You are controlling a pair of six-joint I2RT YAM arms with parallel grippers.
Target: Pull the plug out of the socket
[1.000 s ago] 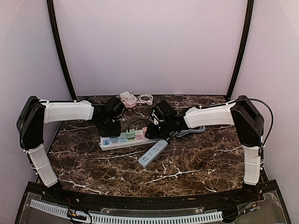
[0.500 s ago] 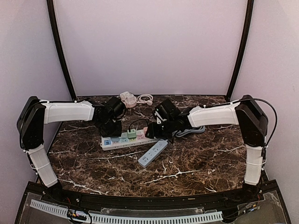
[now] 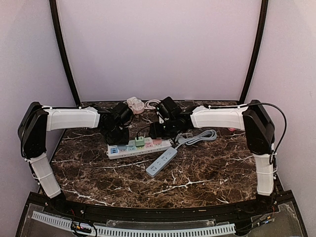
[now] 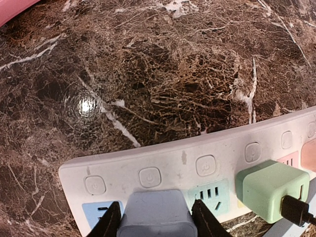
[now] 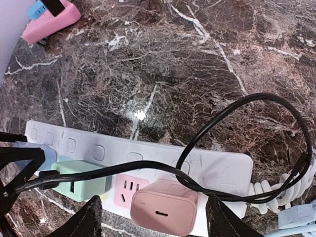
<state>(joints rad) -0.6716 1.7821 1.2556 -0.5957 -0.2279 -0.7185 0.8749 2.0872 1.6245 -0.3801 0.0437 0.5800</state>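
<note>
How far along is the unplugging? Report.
Done: nothing; the blue-grey plug, green plug and pink plug sit in the power strip. In hand: left gripper clamps the blue-grey plug; right gripper open around the pink one. Left: the pull.

**Right gripper astride the pink charger, fingers wide**

Right gripper [image 5: 155,223] sits low in frame. Its dark fingers [image 5: 84,222] are spread, one either side of the pink charger [image 5: 163,207], with a gap on both sides. The charger is seated in the white power strip [image 5: 148,160], USB-C port facing the camera. Just left of it is a bare pink outlet [image 5: 129,193], then a green charger [image 5: 81,185] with a black cable [image 5: 266,97] plugged in. The cable loops right across the strip. A blue-grey adapter [image 5: 45,158] is at the strip's left end. The strip's white cord [image 5: 266,190] is bunched at right. A pink object [image 5: 52,19] lies top left on the dark marble tabletop [image 5: 173,59].
</note>
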